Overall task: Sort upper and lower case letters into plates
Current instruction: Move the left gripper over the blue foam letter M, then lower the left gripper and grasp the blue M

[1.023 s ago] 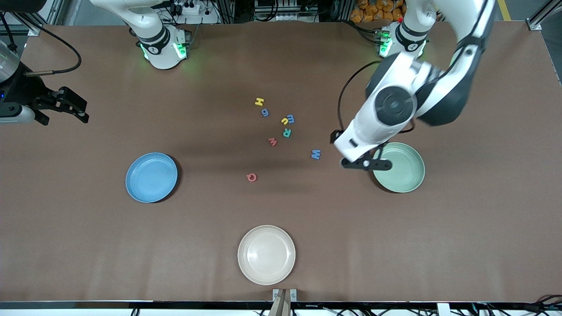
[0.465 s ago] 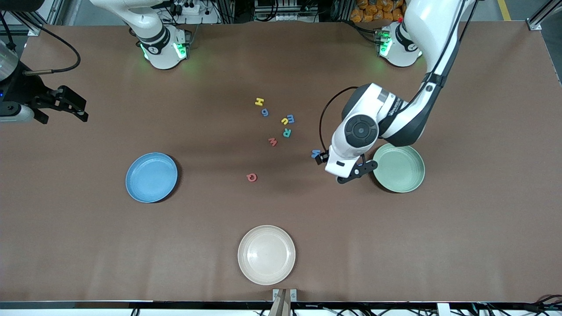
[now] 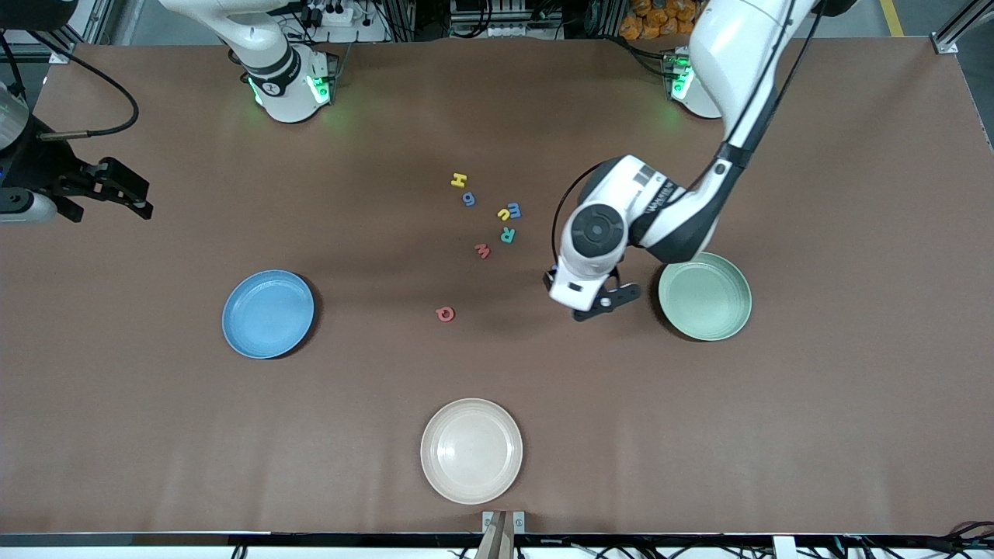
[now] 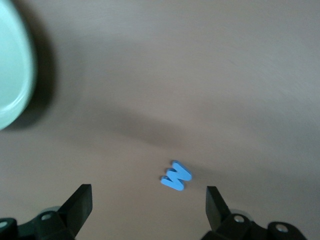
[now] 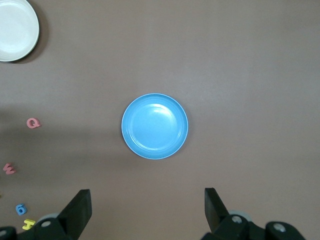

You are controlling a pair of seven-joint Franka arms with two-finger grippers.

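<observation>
cream plate: nearest the front camera, bare.
blue plate: toward the right arm's end, bare.
mint green plate: toward the left arm's end, bare.
left gripper: fingers apart, over the blue w, probably not touching it.
other letters: loose cluster mid-table, farther off.
right gripper: waited, fingers apart.

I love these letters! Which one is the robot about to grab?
The blue W, lying alone on the table beside the mint green plate. The left pincer hangs open right over it; the others cluster farther off.
</observation>
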